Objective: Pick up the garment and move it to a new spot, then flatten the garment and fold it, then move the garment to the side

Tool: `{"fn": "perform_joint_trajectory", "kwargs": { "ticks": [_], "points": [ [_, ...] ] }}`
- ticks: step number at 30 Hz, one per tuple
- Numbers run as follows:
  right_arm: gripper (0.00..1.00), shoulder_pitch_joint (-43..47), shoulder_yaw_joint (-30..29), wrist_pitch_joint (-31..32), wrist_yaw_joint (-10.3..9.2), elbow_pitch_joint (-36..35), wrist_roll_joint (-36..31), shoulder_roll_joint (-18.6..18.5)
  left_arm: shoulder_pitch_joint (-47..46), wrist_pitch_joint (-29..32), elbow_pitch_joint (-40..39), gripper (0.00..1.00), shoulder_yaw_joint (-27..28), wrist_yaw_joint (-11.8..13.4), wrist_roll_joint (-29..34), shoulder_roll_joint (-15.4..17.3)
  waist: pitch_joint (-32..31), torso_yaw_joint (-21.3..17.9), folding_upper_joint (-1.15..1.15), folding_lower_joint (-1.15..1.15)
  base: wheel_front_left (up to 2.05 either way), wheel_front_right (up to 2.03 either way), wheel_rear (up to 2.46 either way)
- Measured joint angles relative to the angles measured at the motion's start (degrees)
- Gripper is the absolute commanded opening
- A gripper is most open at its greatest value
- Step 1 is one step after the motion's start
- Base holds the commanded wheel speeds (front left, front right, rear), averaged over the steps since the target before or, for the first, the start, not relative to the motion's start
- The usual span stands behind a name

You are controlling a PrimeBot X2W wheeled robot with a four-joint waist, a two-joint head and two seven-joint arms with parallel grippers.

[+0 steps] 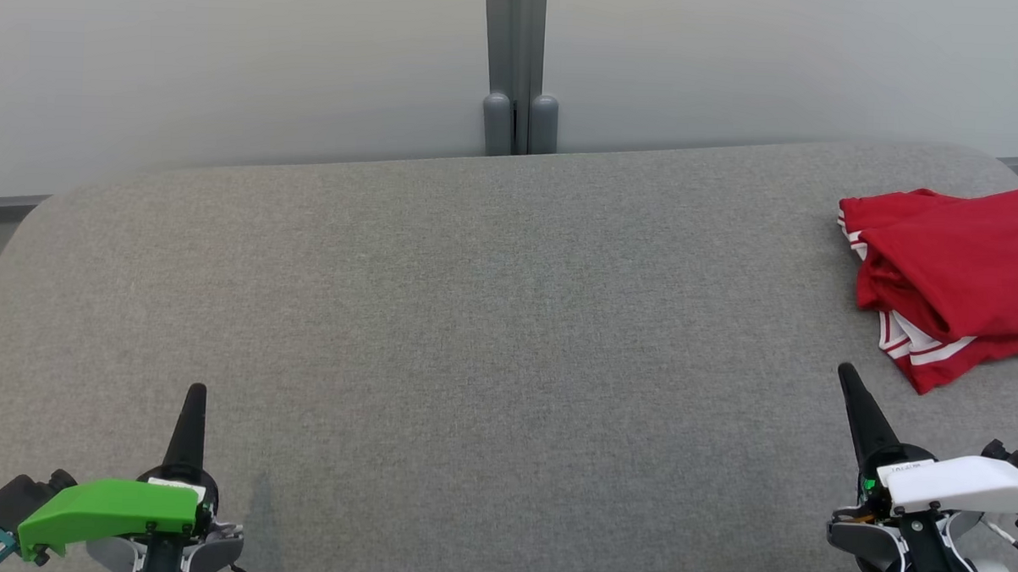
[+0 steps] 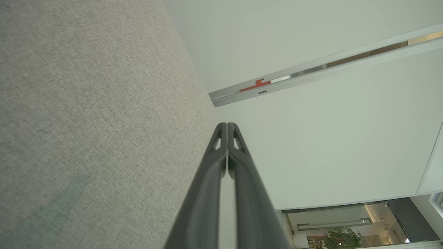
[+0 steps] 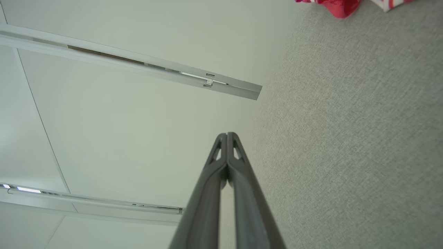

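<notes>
Folded red garment (image 1: 958, 276) on the grey table (image 1: 474, 319), both grippers closed and empty.
Head view: the garment lies at the upper right of the frame, near the right gripper (image 1: 847, 374) at lower right and well apart from the left gripper (image 1: 196, 394) at lower left. Left wrist view: fingers pressed together, holding nothing, table at the frame's left. Right wrist view: fingers pressed together, holding nothing; the garment's edge shows at the top right.
</notes>
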Motion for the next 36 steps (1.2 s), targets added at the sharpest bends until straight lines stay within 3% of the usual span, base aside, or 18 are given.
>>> {"fn": "perform_joint_trajectory", "kwargs": {
  "ticks": [36],
  "points": [
    [0.00,-4.00,0.07,0.79,0.00,4.64,15.25,-0.15,-2.43,3.91,0.70,0.00,3.78,-2.87,-13.58,-2.04,0.27,-0.07,0.00,0.00,0.00,0.00,0.00]
  ]
}}
